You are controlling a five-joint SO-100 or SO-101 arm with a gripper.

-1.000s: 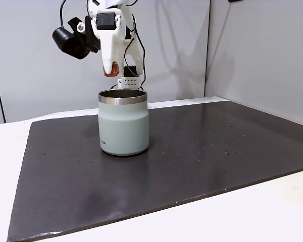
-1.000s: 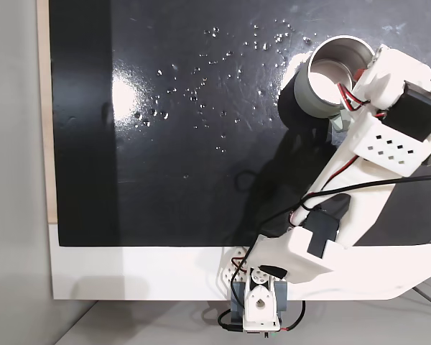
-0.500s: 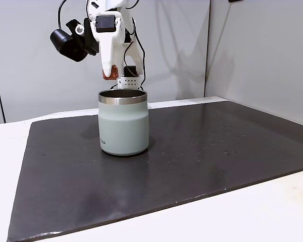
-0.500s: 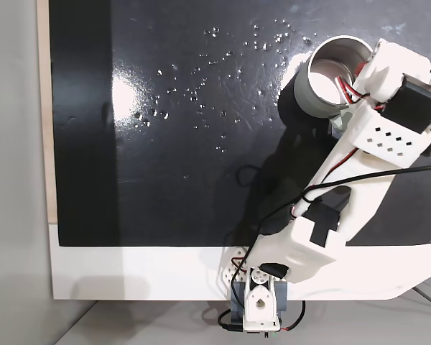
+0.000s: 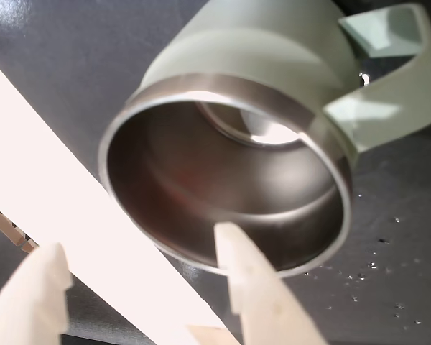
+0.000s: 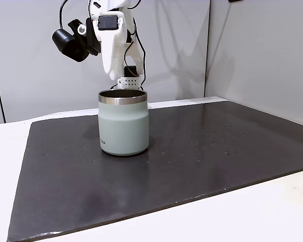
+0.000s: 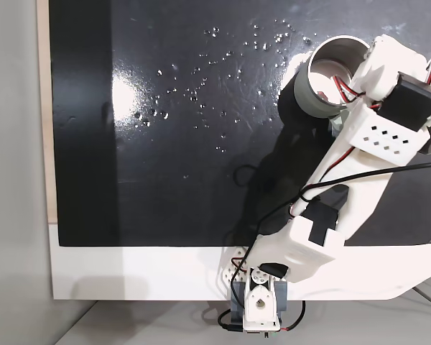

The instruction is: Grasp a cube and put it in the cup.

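The arm is poised right over the cup [image 6: 123, 126] in a fixed view, with the gripper [image 6: 112, 76] pointing down at a slant just above the far side of the steel rim. That is where you want to be if something is going to fall cleanly inside. In the wrist view the fingers [image 5: 255, 287] are spread wide apart with nothing between them; through the gap you see only the cup [image 5: 223, 86] and a strip of pale worktop. So the gripper [image 5: 140, 241] is open and empty-handed. And the cube? It shows from above as a small red shape inside the cup. There's a faint reddish tinge on the inner steel wall, low in the bowl, which may be its reflection, with the cube itself tucked under the near rim where the wrist camera can't reach it. A handle-like loop in the same pale green juts from the cup's side in the wrist view. From above in another fixed view, the white arm reaches diagonally across the dark mat [image 7: 165, 144], and its wrist overlaps the right edge of the cup [image 7: 309, 72], which fits a drop from directly overhead. The cup stands upright near the back of the mat [image 6: 192, 151] on the white worktop [image 6: 242, 217]. With the fingers open above the mouth, the placing looks done, or as good as done. What's left, I'd judge, is to lift away without clipping that rim.
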